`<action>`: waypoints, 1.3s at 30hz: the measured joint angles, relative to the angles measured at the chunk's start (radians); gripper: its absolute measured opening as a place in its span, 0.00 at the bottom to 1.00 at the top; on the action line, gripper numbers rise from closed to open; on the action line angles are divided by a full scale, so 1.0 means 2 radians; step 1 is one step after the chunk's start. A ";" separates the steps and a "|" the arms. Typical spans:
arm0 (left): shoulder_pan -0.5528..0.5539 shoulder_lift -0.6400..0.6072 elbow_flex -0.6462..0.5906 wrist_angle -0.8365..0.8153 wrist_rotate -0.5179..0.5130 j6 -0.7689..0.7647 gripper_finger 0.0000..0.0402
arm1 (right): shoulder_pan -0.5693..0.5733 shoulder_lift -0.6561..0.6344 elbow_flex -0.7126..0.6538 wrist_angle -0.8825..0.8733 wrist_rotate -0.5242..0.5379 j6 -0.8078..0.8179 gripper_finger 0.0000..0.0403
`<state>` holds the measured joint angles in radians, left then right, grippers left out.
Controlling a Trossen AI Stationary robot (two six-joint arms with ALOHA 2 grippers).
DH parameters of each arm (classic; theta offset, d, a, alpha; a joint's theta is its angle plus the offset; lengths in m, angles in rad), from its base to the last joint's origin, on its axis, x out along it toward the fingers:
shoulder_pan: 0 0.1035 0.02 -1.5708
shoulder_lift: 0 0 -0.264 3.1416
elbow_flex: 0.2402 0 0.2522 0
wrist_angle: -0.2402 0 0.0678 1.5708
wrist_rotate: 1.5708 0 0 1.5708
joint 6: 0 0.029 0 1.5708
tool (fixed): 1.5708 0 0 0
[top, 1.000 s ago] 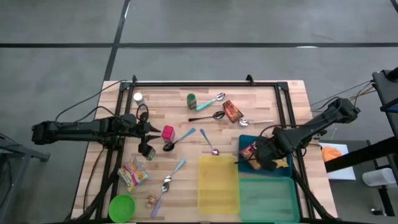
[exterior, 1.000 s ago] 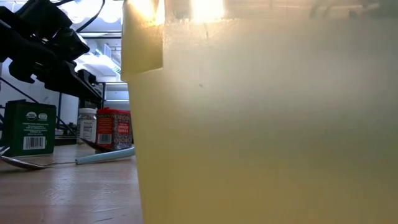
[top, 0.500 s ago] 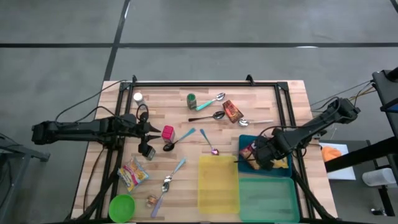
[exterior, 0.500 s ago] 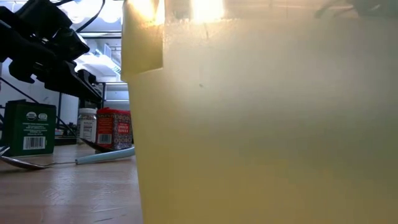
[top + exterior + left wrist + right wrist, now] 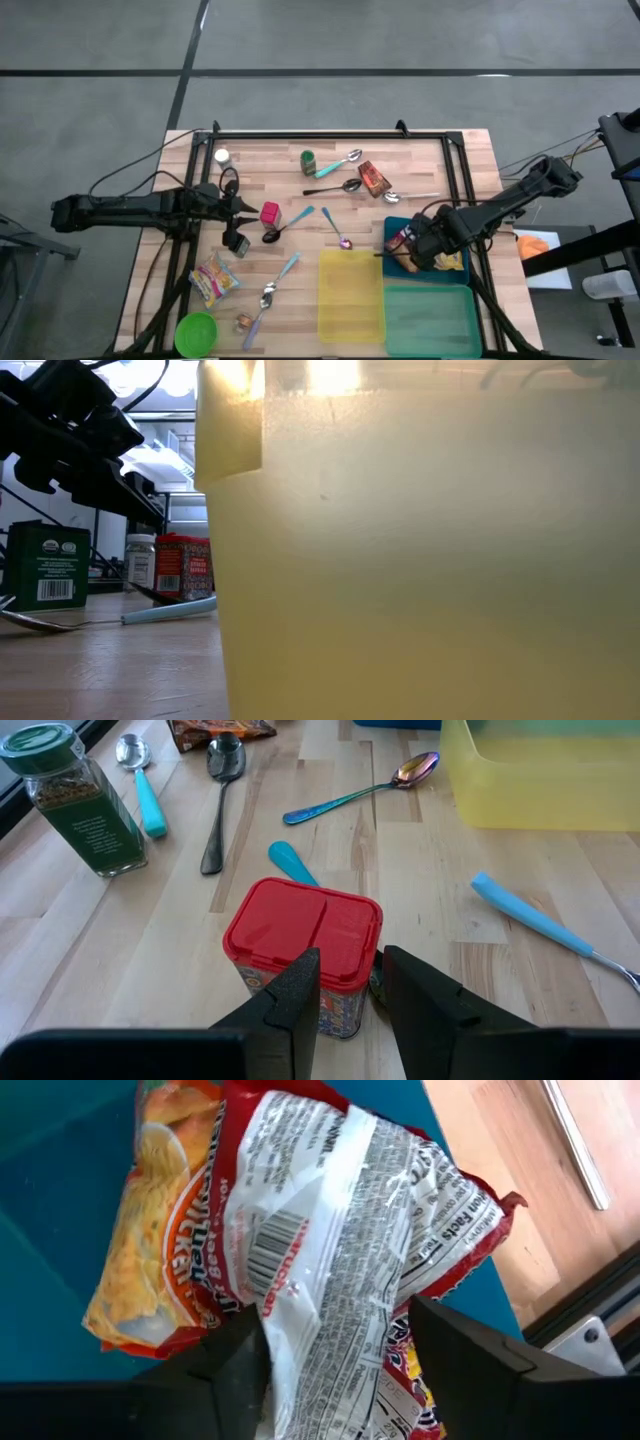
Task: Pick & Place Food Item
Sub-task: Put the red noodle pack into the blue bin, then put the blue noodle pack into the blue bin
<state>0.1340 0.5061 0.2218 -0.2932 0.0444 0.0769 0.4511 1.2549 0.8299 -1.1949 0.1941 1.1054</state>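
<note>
Noodle packet (image 5: pixel 340 1250), the red and white crinkly one, lies in the blue bin (image 5: pixel 400 225) at about four o'clock on the table, on top of an orange packet (image 5: pixel 160 1230). The right gripper (image 5: pixel 425 243) is right over it. Its two fingers stand apart, one on each side of the packet, and the wrapper runs between them. I cannot tell if they are gripping it or just letting go.

The packet's long side runs away from the fingers, toward the corner of the bin. So the fingers sit across its short side, which is the easy way to pinch it. The right arm is far nearer to it than the left.

The left gripper (image 5: pixel 350 995) waits at nine o'clock, just left of a red-lidded tin (image 5: pixel 305 950). Its fingers are a little apart and hold nothing.

From above, the arm hides most of the packet. The right wrist view shows the barcode and the crinkles up close. The low view shows none of this, because a yellow bin (image 5: pixel 420 550) fills it.
</note>
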 joint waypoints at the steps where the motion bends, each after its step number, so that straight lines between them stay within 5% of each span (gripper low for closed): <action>1: 0.000 0.000 0.000 0.000 0.000 0.000 0.29 | 0.000 -0.002 0.000 0.001 0.000 0.003 0.61; 16: 0.000 0.000 0.000 0.000 0.000 0.000 0.29 | 0.000 -0.024 0.007 0.010 0.013 -0.029 0.78; 23: 0.000 0.000 0.000 -0.001 0.000 0.000 0.29 | 0.000 -0.035 0.071 0.021 0.103 -0.052 0.78; 28: 0.000 0.000 0.000 -0.003 0.000 0.000 0.29 | -0.002 -0.065 0.092 0.112 0.165 -0.194 0.78; 33: 0.000 0.000 0.000 -0.004 0.000 0.000 0.29 | -0.031 -0.113 0.068 0.267 0.170 -0.365 0.78; 39: 0.000 0.000 0.000 -0.004 0.000 0.000 0.29 | -0.112 -0.161 0.011 0.423 0.101 -0.515 0.78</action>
<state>0.1341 0.5064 0.2218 -0.3008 0.0447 0.0769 0.2271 0.9333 0.8524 -0.3495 0.3957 0.0746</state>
